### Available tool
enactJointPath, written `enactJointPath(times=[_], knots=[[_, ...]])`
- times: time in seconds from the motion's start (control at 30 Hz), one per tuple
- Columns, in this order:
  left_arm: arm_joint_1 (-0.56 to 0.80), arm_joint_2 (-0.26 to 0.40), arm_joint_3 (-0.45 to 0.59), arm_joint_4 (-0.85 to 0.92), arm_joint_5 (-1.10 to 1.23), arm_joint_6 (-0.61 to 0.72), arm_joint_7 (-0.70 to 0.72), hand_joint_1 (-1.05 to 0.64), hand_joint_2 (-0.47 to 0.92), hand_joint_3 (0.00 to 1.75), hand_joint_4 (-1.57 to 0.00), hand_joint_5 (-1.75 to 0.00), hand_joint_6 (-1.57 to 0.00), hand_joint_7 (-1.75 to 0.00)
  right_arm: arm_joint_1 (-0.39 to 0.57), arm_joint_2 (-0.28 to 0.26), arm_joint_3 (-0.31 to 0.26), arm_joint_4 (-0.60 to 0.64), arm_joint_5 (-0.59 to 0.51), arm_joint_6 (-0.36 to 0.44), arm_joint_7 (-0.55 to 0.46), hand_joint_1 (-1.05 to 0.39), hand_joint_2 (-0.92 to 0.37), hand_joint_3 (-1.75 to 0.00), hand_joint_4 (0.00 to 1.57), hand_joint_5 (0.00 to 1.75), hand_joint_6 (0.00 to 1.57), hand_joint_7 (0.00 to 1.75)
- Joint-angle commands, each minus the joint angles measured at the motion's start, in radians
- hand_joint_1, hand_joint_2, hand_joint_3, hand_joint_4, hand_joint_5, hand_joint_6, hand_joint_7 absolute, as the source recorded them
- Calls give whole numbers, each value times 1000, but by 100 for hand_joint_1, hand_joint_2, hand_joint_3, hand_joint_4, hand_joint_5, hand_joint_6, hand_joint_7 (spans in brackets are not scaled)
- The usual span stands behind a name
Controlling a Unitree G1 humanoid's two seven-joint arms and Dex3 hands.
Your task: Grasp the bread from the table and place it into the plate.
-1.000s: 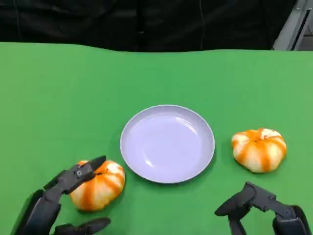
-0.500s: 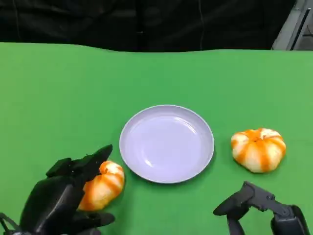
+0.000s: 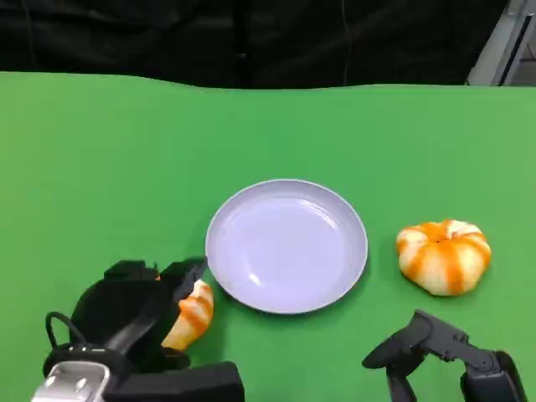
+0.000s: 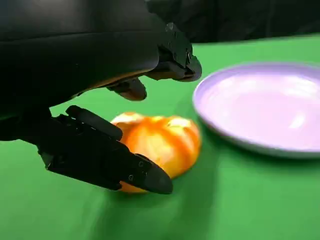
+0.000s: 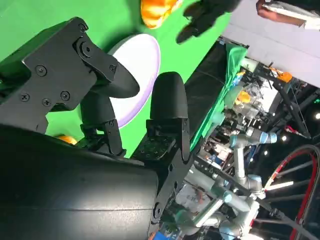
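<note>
An orange-and-white striped bread (image 3: 195, 311) (image 4: 160, 142) lies on the green table just left of the lavender plate (image 3: 286, 186) (image 4: 265, 107). My left hand (image 3: 134, 311) (image 4: 95, 65) arches over this bread, with fingers above it and the thumb low on its near side. The fingers stand apart, and a gap shows between the upper fingers and the bread. The hand hides the bread's left half in the head view. A second striped bread (image 3: 444, 255) sits right of the plate. My right hand (image 3: 435, 345) (image 5: 100, 100) hovers near the table's front right, fingers closed, holding nothing.
The green table (image 3: 126, 159) stretches wide behind the plate, with a dark backdrop beyond its far edge. The plate (image 5: 145, 65) also lies past my right hand's fingers in the right wrist view, with lab equipment beyond the table.
My left hand has moved forward and over the left bread, covering more of it. The right hand, the plate and the right bread have stayed put.
</note>
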Motion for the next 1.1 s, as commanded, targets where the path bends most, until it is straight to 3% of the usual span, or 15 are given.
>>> enactJointPath(times=[0.03,0.27,0.3,0.37,0.43,0.57,0.6,0.63,0.73,0.8,0.9,1.1], knots=[[-47,5,-33,81,12,53,8,-35,86,0,-43,-27,-38,-1,13,-2,3,-18,2,4,-6,-9,-34,-129,71,153,77,122],[-91,6,-76,190,7,113,29,-29,86,0,-60,-31,-41,-1,13,-2,2,-17,-3,2,-8,-10,-34,-129,72,153,77,122],[-96,9,-82,205,3,114,38,-29,86,0,-60,-44,-44,-1,13,-2,2,-17,-2,3,-7,-10,-34,-128,72,152,77,122],[-102,18,-88,233,-14,93,67,-28,86,0,-49,-87,-48,-1,12,-2,3,-14,3,1,-6,-10,-35,-128,72,152,77,122],[-99,29,-79,257,-60,33,127,-25,89,2,-55,-131,-68,-6,11,-2,3,-11,7,-2,-5,-10,-35,-128,72,152,77,122],[-85,58,-53,296,-161,-135,291,-18,92,18,-78,-167,-116,-19,10,-3,4,-10,10,-2,-4,-10,-35,-127,71,152,77,122],[-79,65,-47,292,-180,-166,321,-18,90,26,-80,-171,-121,-24,9,-3,4,-9,8,-3,-5,-10,-35,-127,71,152,77,122],[-74,70,-44,288,-194,-185,340,-18,81,50,-81,-173,-116,-46,8,-2,4,-8,7,-3,-6,-10,-35,-127,71,152,77,122],[-58,80,-32,270,-215,-239,415,-17,58,96,-85,-174,-98,-93,5,-2,3,-4,10,-3,-6,-10,-36,-127,71,152,77,121],[-43,84,-21,251,-223,-272,467,-18,51,110,-86,-175,-92,-107,1,-3,2,0,6,-6,-9,-10,-36,-127,71,152,77,121],[-26,88,-6,230,-230,-320,534,-14,42,122,-87,-175,-90,-112,-2,-4,1,6,3,-10,-12,-10,-36,-126,72,151,77,121],[-12,101,5,210,-225,-398,612,-11,37,127,-87,-175,-94,-108,-4,-6,1,10,7,-13,-11,-10,-35,-127,71,152,77,121]])
